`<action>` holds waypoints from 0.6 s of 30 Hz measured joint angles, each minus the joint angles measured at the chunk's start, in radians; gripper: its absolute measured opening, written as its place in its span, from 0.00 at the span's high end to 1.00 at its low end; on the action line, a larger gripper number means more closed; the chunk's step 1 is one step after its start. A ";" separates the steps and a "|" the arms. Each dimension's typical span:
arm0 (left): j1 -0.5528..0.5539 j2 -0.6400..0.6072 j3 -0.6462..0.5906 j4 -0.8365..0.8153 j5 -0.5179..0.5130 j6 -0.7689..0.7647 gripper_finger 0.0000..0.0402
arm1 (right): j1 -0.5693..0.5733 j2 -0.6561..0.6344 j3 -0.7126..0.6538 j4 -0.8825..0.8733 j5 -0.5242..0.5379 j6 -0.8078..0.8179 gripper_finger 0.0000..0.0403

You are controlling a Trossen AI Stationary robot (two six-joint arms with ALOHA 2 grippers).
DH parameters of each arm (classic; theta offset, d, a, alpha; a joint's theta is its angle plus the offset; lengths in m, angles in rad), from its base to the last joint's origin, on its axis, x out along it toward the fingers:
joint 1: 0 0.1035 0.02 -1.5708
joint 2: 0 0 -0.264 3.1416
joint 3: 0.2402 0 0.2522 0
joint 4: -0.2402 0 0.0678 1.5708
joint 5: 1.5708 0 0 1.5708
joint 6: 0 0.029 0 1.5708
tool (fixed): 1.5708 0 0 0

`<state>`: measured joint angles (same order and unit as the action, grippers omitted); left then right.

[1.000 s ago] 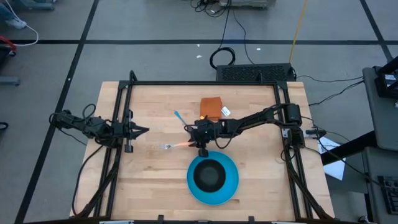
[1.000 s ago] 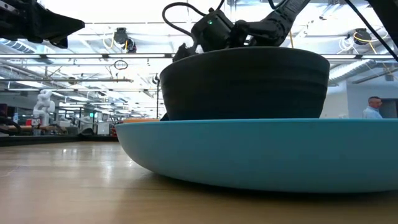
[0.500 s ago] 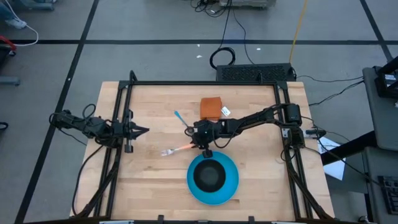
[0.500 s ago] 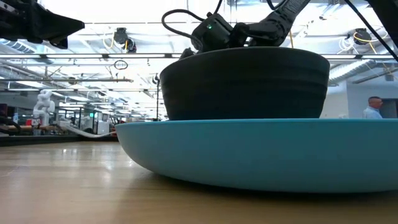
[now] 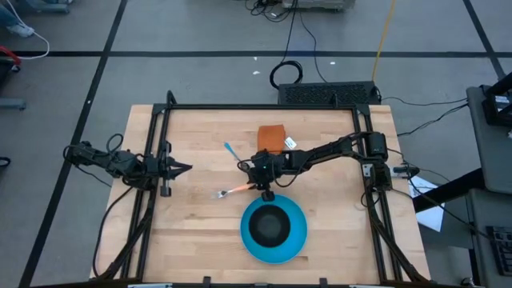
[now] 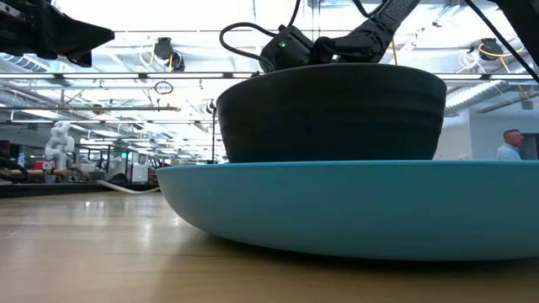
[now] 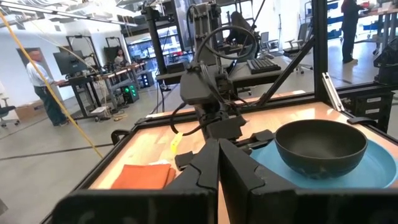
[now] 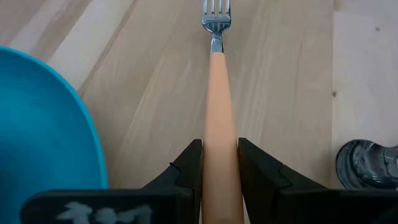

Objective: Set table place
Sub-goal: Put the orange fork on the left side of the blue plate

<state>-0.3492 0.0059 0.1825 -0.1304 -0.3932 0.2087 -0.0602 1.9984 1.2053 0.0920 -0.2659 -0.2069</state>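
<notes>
The table (image 5: pixel 192 232) carries 1 plate (image 5: pixel 296 236), 1 bowl (image 5: pixel 270 226), 1 fork (image 5: pixel 230 190), 1 spoon (image 5: pixel 233 153) and 1 folded orange cloth (image 5: pixel 271 138); 2 arms work over it. At the far left, the left gripper (image 5: pixel 186 168) hangs just inside the table's left edge with its fingers (image 7: pixel 242 171) pressed together and nothing between them, well apart from every item. Next to the right, the fork lies slanted near the table's middle, its metal tines toward the left; the right wrist view shows its orange handle clamped between the 2 fingers (image 8: pixel 186 168) of the right gripper (image 5: pixel 258 183), tines (image 8: pixel 216 14) pointing forward over bare wood. The spoon, blue-handled, lies behind the fork, slanted, apart from it. The cloth sits farther back and to the right of the spoon, with a white tag (image 5: pixel 290 143) at its right corner. The blue plate rests toward the front, right of centre, just in front of the right gripper, and the black bowl stands upright in its middle. In the low view the plate (image 6: pixel 337 202) and bowl (image 6: pixel 333 114) fill the foreground and hide most of the fork and the fingertips of the right gripper. A black frame (image 5: pixel 264 107) borders the tabletop; open wood lies between the left gripper and the fork, and along the front left corner.
</notes>
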 joint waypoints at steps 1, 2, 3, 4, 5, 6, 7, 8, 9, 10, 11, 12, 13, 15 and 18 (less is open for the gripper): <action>0.000 0.000 0.000 0.000 0.000 0.000 0.96 | -0.001 0.000 0.000 0.000 0.000 -0.001 0.84; 0.000 0.000 0.000 0.000 0.000 0.000 0.96 | -0.001 0.000 0.000 0.001 0.000 -0.006 0.84; 0.000 0.000 0.000 0.000 0.000 0.000 0.96 | 0.000 0.000 0.000 0.001 0.000 -0.012 0.84; 0.000 0.000 0.000 0.000 0.000 0.000 0.96 | 0.000 0.000 0.000 0.000 0.000 -0.015 0.84; 0.000 0.000 0.000 -0.001 0.000 0.000 0.96 | 0.000 0.000 0.000 0.000 0.000 -0.016 0.84; 0.000 0.000 0.000 -0.001 0.000 0.000 0.96 | 0.000 0.000 0.000 0.000 0.000 -0.017 0.84; 0.000 0.000 0.000 -0.002 0.000 0.000 0.96 | 0.000 0.000 0.000 0.001 0.000 -0.017 0.84; 0.000 0.000 0.000 -0.002 0.000 0.000 0.96 | 0.000 0.000 0.000 0.000 0.000 -0.017 0.84; 0.000 0.000 0.000 -0.002 0.000 0.000 0.96 | 0.000 0.000 0.000 -0.001 0.000 -0.017 0.84; 0.000 0.000 0.000 -0.002 0.000 0.000 0.96 | 0.000 0.000 0.000 -0.006 0.000 -0.014 0.84; 0.000 0.000 0.000 -0.003 0.000 0.000 0.96 | 0.000 0.000 0.000 -0.013 0.000 -0.009 0.84; 0.000 0.000 0.000 -0.002 0.000 0.000 0.96 | -0.001 0.000 0.000 -0.021 0.001 -0.006 0.84; 0.000 0.000 0.000 -0.002 0.000 0.000 0.96 | -0.004 0.000 0.000 -0.029 0.001 -0.004 0.84; 0.000 0.000 0.000 -0.002 0.000 0.000 0.96 | -0.007 0.000 0.000 -0.040 0.002 -0.004 0.84; 0.000 0.000 0.000 -0.002 0.000 -0.002 0.96 | -0.013 0.000 0.000 -0.043 0.002 -0.004 0.84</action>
<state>-0.3492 0.0059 0.1825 -0.1327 -0.3935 0.2071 -0.0736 1.9984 1.2053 0.0486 -0.2638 -0.2110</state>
